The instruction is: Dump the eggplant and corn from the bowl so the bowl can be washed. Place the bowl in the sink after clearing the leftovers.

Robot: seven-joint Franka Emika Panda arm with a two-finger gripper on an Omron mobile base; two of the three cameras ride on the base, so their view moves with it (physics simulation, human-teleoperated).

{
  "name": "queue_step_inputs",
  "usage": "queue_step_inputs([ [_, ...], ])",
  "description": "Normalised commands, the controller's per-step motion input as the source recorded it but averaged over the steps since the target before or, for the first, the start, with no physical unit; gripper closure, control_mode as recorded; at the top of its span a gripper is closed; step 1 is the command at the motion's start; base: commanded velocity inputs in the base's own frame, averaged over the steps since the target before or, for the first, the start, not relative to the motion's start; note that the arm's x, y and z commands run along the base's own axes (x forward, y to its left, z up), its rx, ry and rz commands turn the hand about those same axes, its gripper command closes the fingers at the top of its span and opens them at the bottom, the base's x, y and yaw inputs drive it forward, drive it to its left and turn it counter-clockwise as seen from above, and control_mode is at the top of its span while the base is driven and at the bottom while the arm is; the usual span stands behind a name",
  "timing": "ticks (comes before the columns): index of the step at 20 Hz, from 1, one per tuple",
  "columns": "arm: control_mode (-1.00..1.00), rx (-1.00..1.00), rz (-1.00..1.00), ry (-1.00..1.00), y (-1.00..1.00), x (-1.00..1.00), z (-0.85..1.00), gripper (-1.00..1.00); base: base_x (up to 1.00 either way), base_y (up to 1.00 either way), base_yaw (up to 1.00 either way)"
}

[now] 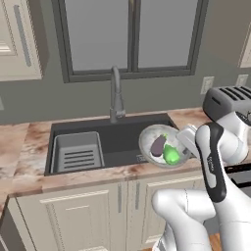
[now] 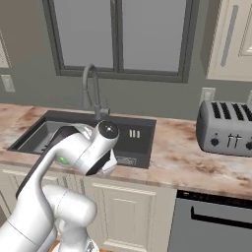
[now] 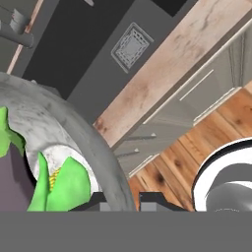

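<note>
No words or labels can be read anywhere. The pincer (image 3: 122, 201) is closed tight on the rim of one round pale grey bowl (image 1: 147, 138), which is tilted up above the right part of the big dark grey sink (image 1: 122, 139). Inside the bowl sit one small dark purple eggplant (image 1: 158, 145) and one bright green corn (image 1: 171, 154), touching, and the brown stone surface (image 1: 29, 147) has one silver toaster (image 2: 227, 129).

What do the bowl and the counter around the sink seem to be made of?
Bowl: looks like glazed ceramic or stoneware, pale grey with faint mottling and a soft sheen. Counter: looks like polished marble or granite, pinkish-tan with brown veining. Both are rendered, so uncertain.
</note>
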Motion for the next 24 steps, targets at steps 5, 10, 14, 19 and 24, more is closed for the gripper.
queue_step_inputs([
  [5, 1.00, 0.00, 0.00, 0.00, 0.00, 0.00, 0.00, 1.00, 0.29, 0.17, 0.00],
  [10, 1.00, 0.00, 0.00, 0.00, 0.00, 0.00, 0.00, 1.00, 0.41, 0.27, 0.00],
  [14, 1.00, 0.00, 0.00, 0.00, 0.00, 0.00, 0.00, 1.00, 0.50, 0.29, 0.00],
  [19, 1.00, 0.00, 0.00, 0.00, 0.00, 0.00, 0.00, 1.00, 0.31, 0.33, 0.00],
  [24, 1.00, 0.00, 0.00, 0.00, 0.00, 0.00, 0.00, 1.00, 0.25, 0.34, 0.00],
])
